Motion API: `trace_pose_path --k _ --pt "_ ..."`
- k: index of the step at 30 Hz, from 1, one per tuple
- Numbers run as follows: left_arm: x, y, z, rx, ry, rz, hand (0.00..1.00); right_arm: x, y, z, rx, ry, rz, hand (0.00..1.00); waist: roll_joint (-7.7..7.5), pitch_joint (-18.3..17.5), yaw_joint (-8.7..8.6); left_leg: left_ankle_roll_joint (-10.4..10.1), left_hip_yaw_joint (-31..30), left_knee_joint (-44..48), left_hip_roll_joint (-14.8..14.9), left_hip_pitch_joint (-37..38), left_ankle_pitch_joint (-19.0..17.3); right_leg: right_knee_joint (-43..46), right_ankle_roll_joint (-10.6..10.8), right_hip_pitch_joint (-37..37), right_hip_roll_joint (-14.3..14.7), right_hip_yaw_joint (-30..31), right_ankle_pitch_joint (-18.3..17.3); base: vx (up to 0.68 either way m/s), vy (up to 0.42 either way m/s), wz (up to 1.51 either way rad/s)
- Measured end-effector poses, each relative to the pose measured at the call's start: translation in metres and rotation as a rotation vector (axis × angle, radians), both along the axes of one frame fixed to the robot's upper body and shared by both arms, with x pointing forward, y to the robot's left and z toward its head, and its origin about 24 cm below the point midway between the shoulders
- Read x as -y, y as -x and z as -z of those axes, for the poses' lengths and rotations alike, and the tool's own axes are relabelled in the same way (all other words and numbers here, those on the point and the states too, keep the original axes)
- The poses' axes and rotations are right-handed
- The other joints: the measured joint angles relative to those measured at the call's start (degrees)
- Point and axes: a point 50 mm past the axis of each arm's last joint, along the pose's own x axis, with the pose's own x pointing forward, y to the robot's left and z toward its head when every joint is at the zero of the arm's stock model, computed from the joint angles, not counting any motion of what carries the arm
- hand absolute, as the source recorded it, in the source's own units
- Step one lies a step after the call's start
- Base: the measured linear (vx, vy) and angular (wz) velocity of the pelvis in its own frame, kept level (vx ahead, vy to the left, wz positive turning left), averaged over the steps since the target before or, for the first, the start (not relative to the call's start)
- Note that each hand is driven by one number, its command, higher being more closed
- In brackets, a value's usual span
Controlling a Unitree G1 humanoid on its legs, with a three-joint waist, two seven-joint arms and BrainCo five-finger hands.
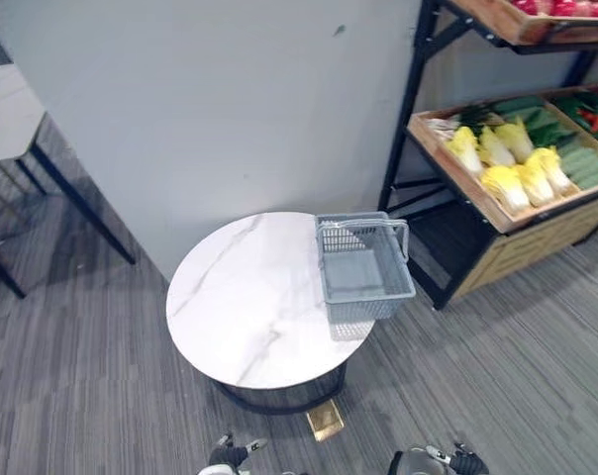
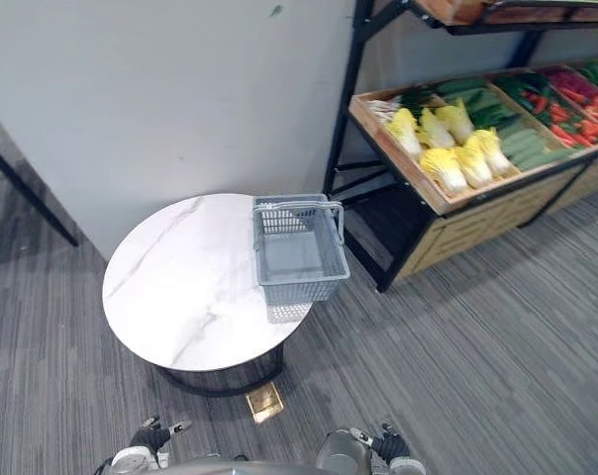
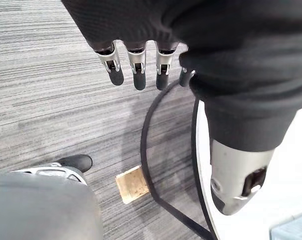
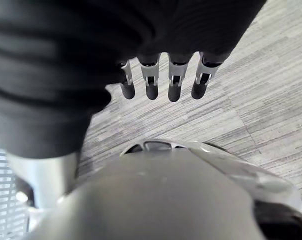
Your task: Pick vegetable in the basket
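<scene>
The left hand (image 3: 137, 70) is held above tabletop height over the carpet, fingers straight, nothing held. The basket (image 1: 366, 305) is set empty at the right edge of the tabletop (image 1: 249, 297), slightly overhung toward the shelf, probably so that produce can be dropped in. The right hand (image 4: 151, 82) is likewise relaxed and empty. The cabbages (image 1: 517, 163) are laid in the tilted crate (image 1: 453, 176) at the far right, and open floor is left before it.

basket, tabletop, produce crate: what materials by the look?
Basket: likely moulded plastic, matt grey, with open grid walls and thin handles. Tabletop: marble or a marble-look slab, white with grey veins, smooth; cannot tell which. Crate: wood, light brown, slatted front.
</scene>
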Motion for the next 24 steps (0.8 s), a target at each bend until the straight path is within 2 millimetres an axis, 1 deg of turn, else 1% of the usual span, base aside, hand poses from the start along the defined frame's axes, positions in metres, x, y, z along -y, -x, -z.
trace_pose_path --k 1,2,3,4,5,6,7,8,10,12,13,15,17,18,19,20,22,23,24 --pt "-0.001 0.002 0.0 -0.004 -0.003 -0.001 0.0 -0.002 0.002 0.001 -0.003 -0.007 0.015 0.0 -0.27 -0.1 0.03 -1.5 -2.0 0.0 0.5 -0.4 0.0 -7.7 0.1 0.0 0.7 4.1 3.4 0.27 -0.329 0.75" --pt "-0.003 0.003 0.0 -0.005 -0.006 -0.003 0.0 -0.003 0.003 0.001 -0.006 -0.011 0.024 0.0 -0.57 -0.1 0.05 -2.3 -2.9 0.0 0.6 -0.5 -0.1 -10.4 0.1 0.1 0.8 5.9 5.6 0.3 -0.489 0.85" --pt "-0.009 0.007 0.0 -0.016 -0.022 -0.01 0.0 -0.008 0.007 0.003 -0.016 -0.03 0.046 0.0 -2.72 -0.3 0.15 -4.5 -4.8 -0.2 0.3 -0.4 -0.8 -13.4 1.9 1.3 0.4 8.8 11.6 0.21 -0.447 0.77" --pt "-0.007 0.01 0.002 -0.029 -0.011 -0.023 0.0 -0.005 0.008 0.003 -0.02 -0.026 0.057 0.0 -1.79 -0.1 0.01 -5.7 -6.1 -0.4 1.8 0.1 -0.9 -12.2 1.3 1.6 1.8 7.2 12.6 0.2 -0.454 0.73" --pt "-0.003 0.012 0.003 -0.034 0.0 -0.031 0.0 -0.001 0.01 0.003 -0.026 -0.016 0.057 0.0 -0.75 -0.6 0.03 -6.4 -5.8 -1.0 3.1 -0.1 -0.3 -12.3 0.6 1.9 2.6 5.8 12.0 0.17 -0.316 0.55" --pt "0.004 0.014 0.005 -0.036 0.021 -0.038 0.0 0.004 0.01 0.002 -0.03 -0.002 0.055 0.0 1.08 -1.1 0.12 -6.9 -5.4 -1.5 5.0 -0.3 0.1 -12.8 0.0 2.4 4.3 4.1 10.9 0.22 -0.344 0.58" --pt "0.009 0.018 0.006 -0.042 0.034 -0.045 0.0 0.009 0.008 0.001 -0.029 0.012 0.046 0.0 2.27 -1.1 0.16 -8.4 -5.6 -2.7 7.2 -0.3 1.3 -12.9 -1.2 3.0 6.1 2.0 10.0 0.23 -0.371 0.71" --pt "0.009 0.019 0.006 -0.045 0.037 -0.054 0.0 0.01 0.007 0.0 -0.028 0.015 0.042 0.0 2.61 -1.3 0.18 -9.1 -5.8 -4.1 8.8 -0.3 2.9 -13.3 -2.3 3.4 7.6 0.1 9.3 0.16 -0.282 0.63" --pt "0.006 0.021 0.006 -0.049 0.036 -0.061 0.0 0.01 0.006 0.0 -0.027 0.015 0.041 0.0 2.44 -1.4 0.18 -9.3 -5.8 -5.5 10.0 -0.6 5.3 -13.6 -3.2 4.1 8.6 -2.5 8.3 0.11 -0.226 0.63" --pt "0.004 0.024 0.006 -0.052 0.033 -0.063 0.0 0.013 0.003 -0.001 -0.019 0.027 0.04 0.0 2.1 -1.6 0.16 -9.3 -5.9 -5.7 10.2 -1.9 6.8 -14.0 -3.6 4.2 8.8 -4.6 7.7 0.07 -0.173 0.63" --pt "0.004 0.023 0.006 -0.051 0.03 -0.056 0.0 0.014 -0.003 -0.003 0.003 0.046 0.032 0.0 2.35 -2.0 0.1 -9.3 -6.0 -6.0 10.2 -3.4 7.8 -14.7 -3.6 4.3 8.7 -6.4 7.7 0.05 -0.091 0.6" --pt "0.003 0.022 0.005 -0.046 0.025 -0.038 0.0 0.015 -0.014 -0.008 0.052 0.068 0.015 0.0 2.42 -2.0 -0.04 -9.1 -6.0 -6.3 10.0 -4.6 8.2 -15.2 -3.5 4.4 8.8 -8.1 7.8 0.03 -0.045 0.54" --pt "0.003 0.023 0.005 -0.05 0.013 -0.012 0.0 0.02 -0.038 -0.022 0.168 0.125 0.001 0.0 2.38 -2.0 0.0 -9.1 -5.9 -6.7 9.7 -5.5 8.3 -15.5 -3.6 4.3 8.5 -9.1 8.3 0.02 -0.001 0.31" --pt "0.003 0.023 0.005 -0.053 0.01 -0.008 0.0 0.023 -0.046 -0.027 0.208 0.143 0.0 0.0 2.37 -2.0 0.0 -9.1 -5.8 -7.0 9.6 -5.5 8.3 -15.6 -3.5 4.2 8.4 -9.1 8.4 0.0 0.04 0.05" --pt "0.003 0.023 0.005 -0.053 0.005 0.0 0.0 0.028 -0.065 -0.042 0.299 0.184 -0.019 0.0 2.32 -2.0 -0.06 -9.1 -5.5 -7.4 9.2 -5.6 8.3 -15.8 -3.1 3.9 8.2 -8.8 8.6 -0.01 0.036 -0.04" --pt "0.002 0.023 0.005 -0.053 0.002 0.007 0.0 0.032 -0.075 -0.05 0.346 0.214 -0.032 0.0 2.23 -2.0 -0.08 -9.1 -5.3 -7.6 9.0 -5.6 8.3 -16.1 -3.1 3.7 8.0 -8.5 9.0 -0.03 0.05 -0.16" --pt "0.001 0.021 0.004 -0.048 -0.012 0.03 0.0 0.045 -0.109 -0.087 0.512 0.365 -0.117 0.0 1.84 -2.1 -0.03 -9.1 -3.0 -8.2 8.3 -6.6 8.3 -17.6 -2.7 2.0 7.8 -6.8 10.7 -0.05 0.055 -0.31" --pt "0.001 0.02 0.004 -0.046 -0.014 0.031 0.0 0.049 -0.117 -0.097 0.549 0.413 -0.143 0.0 1.8 -2.1 -0.07 -9.1 -2.5 -8.5 8.1 -6.9 8.3 -18.0 -2.7 1.5 7.7 -6.3 11.2 -0.05 0.059 -0.33" --pt "0.0 0.018 0.003 -0.042 -0.02 0.036 0.0 0.057 -0.132 -0.119 0.63 0.497 -0.182 0.0 1.56 -2.1 -0.21 -9.1 -2.2 -8.6 7.6 -7.6 8.3 -18.9 -2.6 0.6 7.5 -5.7 12.3 -0.04 0.056 -0.28"
